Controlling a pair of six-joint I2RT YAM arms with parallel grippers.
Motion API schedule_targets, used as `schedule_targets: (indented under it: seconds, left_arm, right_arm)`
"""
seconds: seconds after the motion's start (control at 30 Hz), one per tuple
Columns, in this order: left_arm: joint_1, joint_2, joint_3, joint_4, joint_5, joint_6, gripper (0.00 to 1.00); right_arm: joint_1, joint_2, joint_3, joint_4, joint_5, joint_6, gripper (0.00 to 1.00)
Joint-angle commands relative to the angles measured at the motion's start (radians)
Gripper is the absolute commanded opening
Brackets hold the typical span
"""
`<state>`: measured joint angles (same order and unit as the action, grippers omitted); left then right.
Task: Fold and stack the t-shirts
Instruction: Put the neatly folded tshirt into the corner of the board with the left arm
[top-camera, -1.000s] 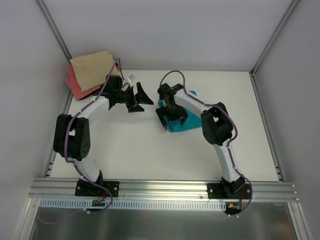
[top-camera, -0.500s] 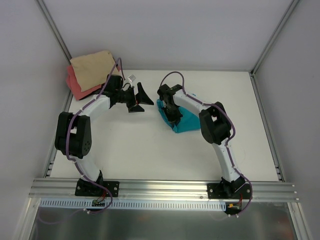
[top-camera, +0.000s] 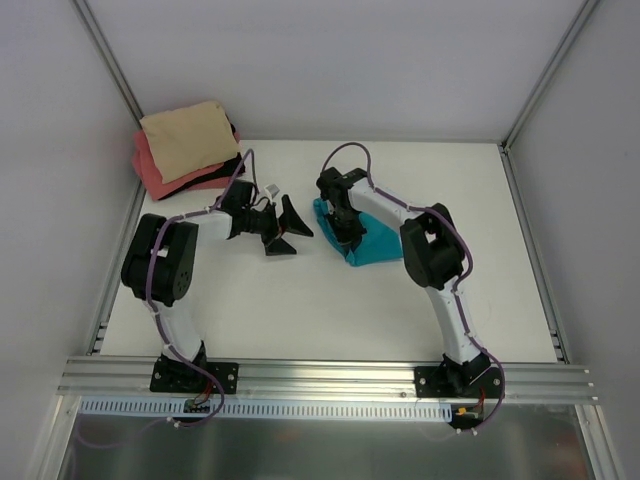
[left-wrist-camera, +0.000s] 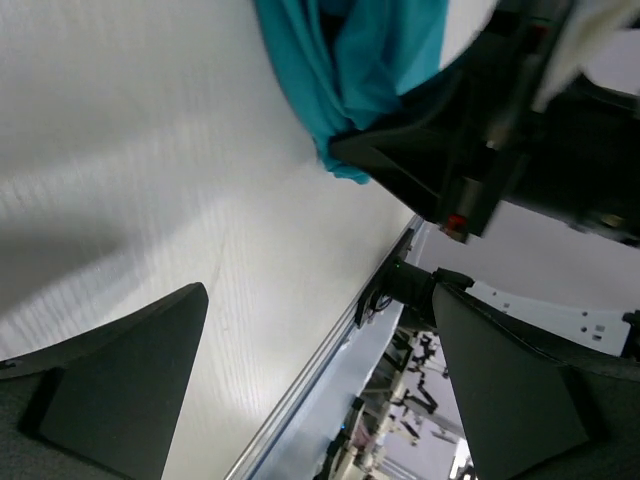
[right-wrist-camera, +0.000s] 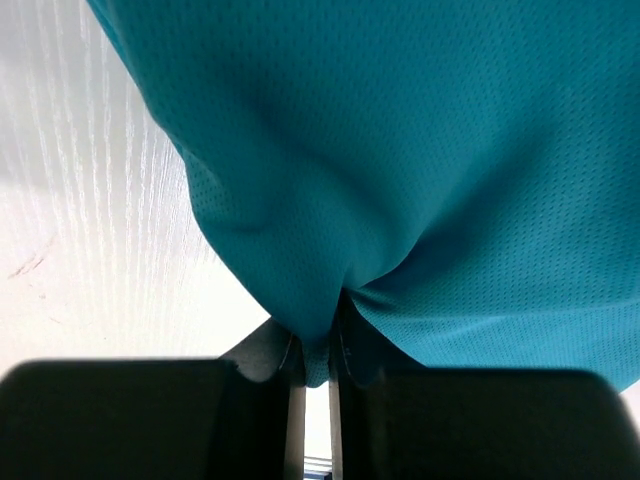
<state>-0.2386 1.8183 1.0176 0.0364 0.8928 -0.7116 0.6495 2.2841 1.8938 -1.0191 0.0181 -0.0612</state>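
The teal t-shirt (top-camera: 368, 245) lies bunched on the far half of the table (top-camera: 300, 320), about midway between the side walls. The right jaws are clenched on it: the right wrist view shows a fold of the teal cloth (right-wrist-camera: 400, 150) pinched tight between the two fingers (right-wrist-camera: 285, 385). The left jaws stand spread wide and hold nothing, just to the left of the shirt and apart from it. In the left wrist view the shirt's edge (left-wrist-camera: 350, 70) hangs beyond them.

The tan t-shirt (top-camera: 185, 138) rests on the coral-pink t-shirt (top-camera: 158, 175) in the far left corner, hard against the wall. A broad stretch of bare table runs from the teal shirt to the near rail (top-camera: 320, 378) and out to the right edge.

A second ago the right jaws were spread over the shirt; half a second ago they had already closed on it. The left jaws have since moved nearer and rightward, toward the shirt.
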Motion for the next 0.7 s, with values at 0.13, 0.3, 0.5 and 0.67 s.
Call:
schedule_targets:
  seconds: [0.13, 0.3, 0.5, 0.67]
  left_arm:
    - [-0.103, 0.144, 0.036, 0.329, 0.005, -0.215, 0.99]
    - [-0.137, 0.234, 0.102, 0.447, -0.038, -0.296, 0.99]
    - [-0.142, 0.251, 0.131, 0.497, -0.081, -0.325, 0.99]
    - [-0.143, 0.248, 0.124, 0.507, -0.121, -0.328, 0.99]
  right_arm:
    - [-0.005, -0.129, -0.002, -0.045, 0.000, 0.012, 0.04]
    - [-0.007, -0.166, 0.001, -0.061, 0.003, 0.021, 0.03]
    - [-0.007, -0.173, 0.007, -0.081, 0.005, 0.021, 0.03]
    - [-0.007, -0.175, 0.007, -0.084, -0.001, 0.021, 0.03]
